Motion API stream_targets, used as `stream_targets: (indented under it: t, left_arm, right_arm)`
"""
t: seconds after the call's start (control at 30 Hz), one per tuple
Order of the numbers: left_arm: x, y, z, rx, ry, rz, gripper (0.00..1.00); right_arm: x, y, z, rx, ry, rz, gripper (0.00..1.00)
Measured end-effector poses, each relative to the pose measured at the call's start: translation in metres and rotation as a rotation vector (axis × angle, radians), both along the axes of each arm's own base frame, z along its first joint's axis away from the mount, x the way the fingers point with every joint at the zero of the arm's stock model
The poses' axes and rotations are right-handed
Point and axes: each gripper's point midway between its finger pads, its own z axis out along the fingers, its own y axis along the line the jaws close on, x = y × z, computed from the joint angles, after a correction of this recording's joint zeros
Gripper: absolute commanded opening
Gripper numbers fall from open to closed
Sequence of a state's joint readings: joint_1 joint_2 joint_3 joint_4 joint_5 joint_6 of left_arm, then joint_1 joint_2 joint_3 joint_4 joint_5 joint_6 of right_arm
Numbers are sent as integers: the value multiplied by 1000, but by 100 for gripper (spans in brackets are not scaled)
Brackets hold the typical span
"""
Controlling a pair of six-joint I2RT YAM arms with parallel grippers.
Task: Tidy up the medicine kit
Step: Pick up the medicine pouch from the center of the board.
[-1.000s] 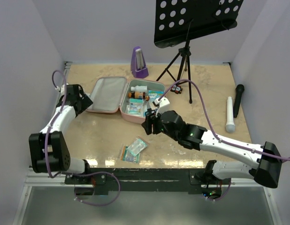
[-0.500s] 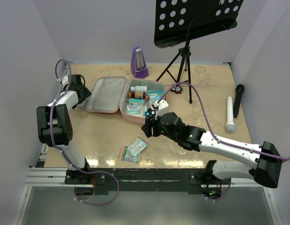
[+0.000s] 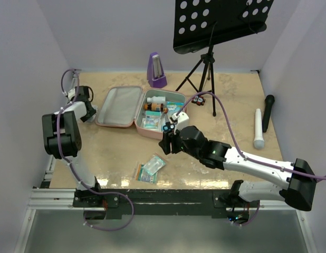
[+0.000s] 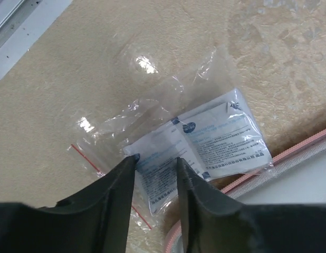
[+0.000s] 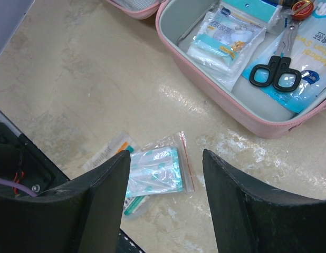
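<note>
The pink square soft-sided zip medicine kit (image 3: pixel 147 130) lies open at the rear centre of the bench (image 3: pixel 231 158), lid flat to the left. Black scissors (image 5: pixel 274 71) and sachets lie in its tray.

The left gripper (image 4: pixel 155 159) is down on a clear zip bag of white sachets (image 4: pixel 205 142) just beside the lid's edge. Its fingers stand narrowly apart; whether they pinch the bag cannot be told.

The right gripper (image 5: pixel 165 154) hovers in front of the kit, fingers wide apart and empty, above a clear bag of teal packets (image 5: pixel 152 171).

A purple pyramid metronome (image 3: pixel 156 71), a black tripod music stand (image 3: pixel 205 68), a white microphone (image 3: pixel 259 129) and a black microphone (image 3: pixel 268 112) stand or lie around the kit.
</note>
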State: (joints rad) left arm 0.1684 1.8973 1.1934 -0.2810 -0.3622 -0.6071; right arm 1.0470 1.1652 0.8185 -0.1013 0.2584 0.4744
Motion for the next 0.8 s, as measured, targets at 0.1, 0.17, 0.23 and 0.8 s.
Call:
stream_targets:
  t: [0.1,0.17,0.23,0.8]
  left_arm:
    - [-3,4,1,-5,-12,8,21]
    - [-4,6,1,-5,-17,12,4]
    - [-6,7,1,0,-14,8,0]
    - [-51,-54,208,-43,-542,-121,0]
  right_arm:
    - [0,0,1,-2,1,0,61]
    - [0,0,1,-4,2,0,61]
    - [0,0,1,-4,2,0,61]
    - [-3,-7,20,40,-21,-6,61]
